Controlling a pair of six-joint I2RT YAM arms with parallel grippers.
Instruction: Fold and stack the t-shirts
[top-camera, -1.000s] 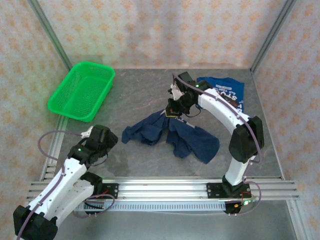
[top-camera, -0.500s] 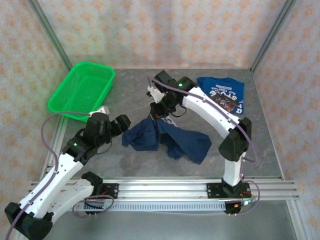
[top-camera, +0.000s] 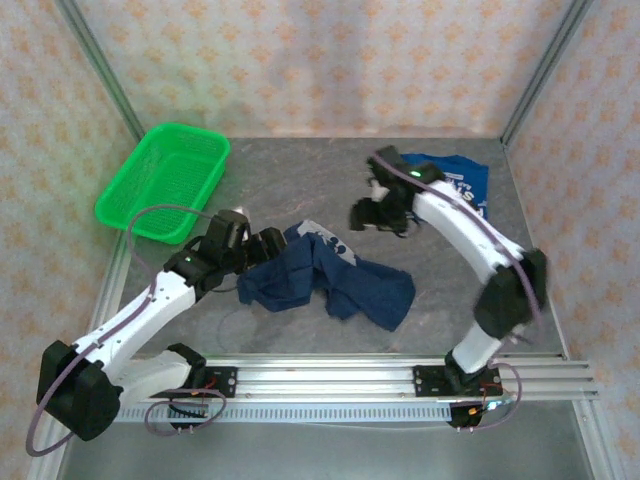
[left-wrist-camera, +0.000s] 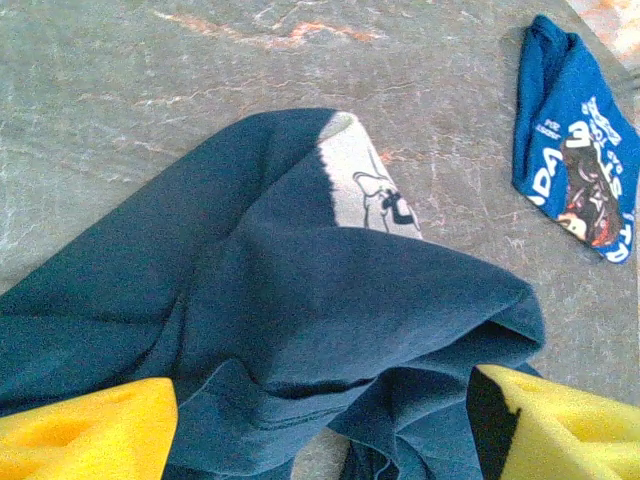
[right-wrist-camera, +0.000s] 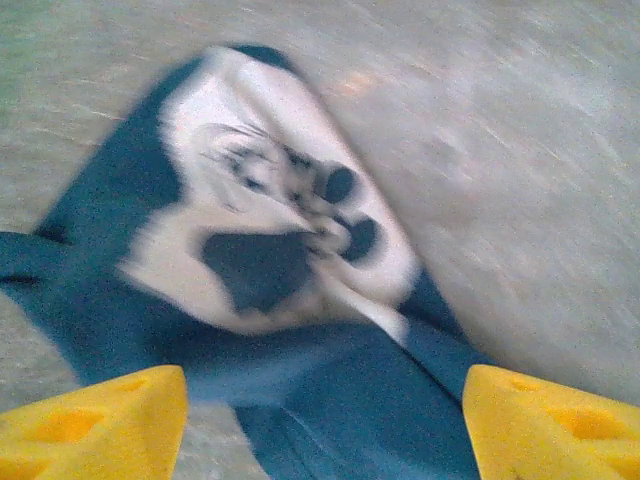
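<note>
Since the earlier frame, the right gripper (top-camera: 368, 215) has let go of the navy t-shirt (top-camera: 335, 282) and pulled back toward the far right. The left gripper (top-camera: 262, 247) has advanced from the near left up to the garment's left edge.

1. Right end effector. In the right wrist view the yellow fingers (right-wrist-camera: 90, 420) stand wide apart with nothing clamped between them. The frame is motion-blurred. The shirt's white printed patch (right-wrist-camera: 270, 230) lies below on the table.

2. Left end effector. In the left wrist view the fingers (left-wrist-camera: 85, 430) are spread wide and straddle a bunched fold of navy cloth without pinching it. This placement suits a fresh grasp on the near hem, judged from the pose.

3. Navy t-shirt. It lies crumpled at the table centre, unfolded, with part of its print turned outward. It is probably released here so that both arms can re-grip it at better points and spread it flat.

4. Blue t-shirt (top-camera: 462, 183). It rests at the far right of the table (top-camera: 290, 175), already in a compact folded shape and well apart from the navy one. It likely serves as the base of the stack.

5. Green mesh basket (top-camera: 165, 180). It sits at the far left, apart from the work.
</note>
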